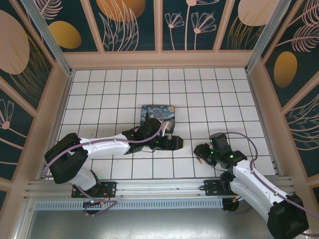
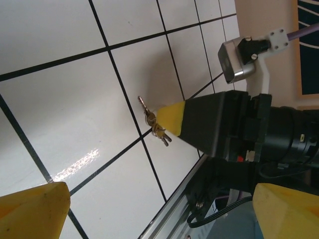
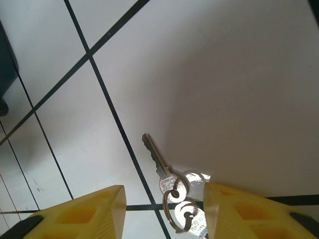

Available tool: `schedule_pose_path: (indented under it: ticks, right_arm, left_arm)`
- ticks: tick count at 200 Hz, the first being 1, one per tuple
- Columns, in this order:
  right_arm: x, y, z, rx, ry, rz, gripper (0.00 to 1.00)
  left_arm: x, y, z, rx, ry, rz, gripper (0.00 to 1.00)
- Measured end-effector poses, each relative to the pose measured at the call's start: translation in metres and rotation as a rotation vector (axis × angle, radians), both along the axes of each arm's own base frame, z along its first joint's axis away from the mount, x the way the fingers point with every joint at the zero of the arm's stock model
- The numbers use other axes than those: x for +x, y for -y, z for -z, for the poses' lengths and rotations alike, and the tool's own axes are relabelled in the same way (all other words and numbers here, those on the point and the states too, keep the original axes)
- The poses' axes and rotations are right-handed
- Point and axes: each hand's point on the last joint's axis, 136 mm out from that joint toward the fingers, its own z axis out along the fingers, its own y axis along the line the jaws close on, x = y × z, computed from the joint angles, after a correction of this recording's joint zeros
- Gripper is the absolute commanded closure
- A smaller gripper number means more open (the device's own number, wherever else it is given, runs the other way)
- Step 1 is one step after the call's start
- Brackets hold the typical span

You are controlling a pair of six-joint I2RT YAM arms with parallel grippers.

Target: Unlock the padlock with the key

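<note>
The key point(image 3: 158, 160) lies flat on the tiled counter point(image 3: 239, 89), hitched with a second one to a small ring point(image 3: 175, 213). Its head sits right between the tips of the right gripper point(image 3: 164, 194), whose jaws stand open with nothing in them, and its blade runs away from them alongside a black grout line. The right arm is plainly the nearer one; the left gripper point(image 1: 172, 143) is a little way off beside the painted box point(image 1: 157, 112), jaws wide and empty too, and what that box holds I cannot tell.
</note>
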Motion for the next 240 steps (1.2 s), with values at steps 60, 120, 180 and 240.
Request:
schedule_pose_path:
  ticks: [60,120,180,240]
  right_arm:
    - [0.004,-0.004,0.004,-0.005,-0.002,-0.013,0.58]
    - [0.003,-0.002,0.009,-0.059,-0.024,-0.033,0.68]
    - [0.002,-0.002,0.011,-0.117,-0.022,-0.054,0.68]
    - [0.001,-0.001,0.016,-0.212,-0.044,-0.078,0.75]
  left_arm:
    - [0.008,-0.005,0.009,0.019,-0.009,-0.011,0.06]
    - [0.014,-0.008,0.009,0.022,0.001,-0.020,0.06]
    - [0.030,-0.021,0.007,0.031,0.023,-0.056,0.06]
    - [0.028,-0.025,0.012,0.043,0.030,-0.049,0.06]
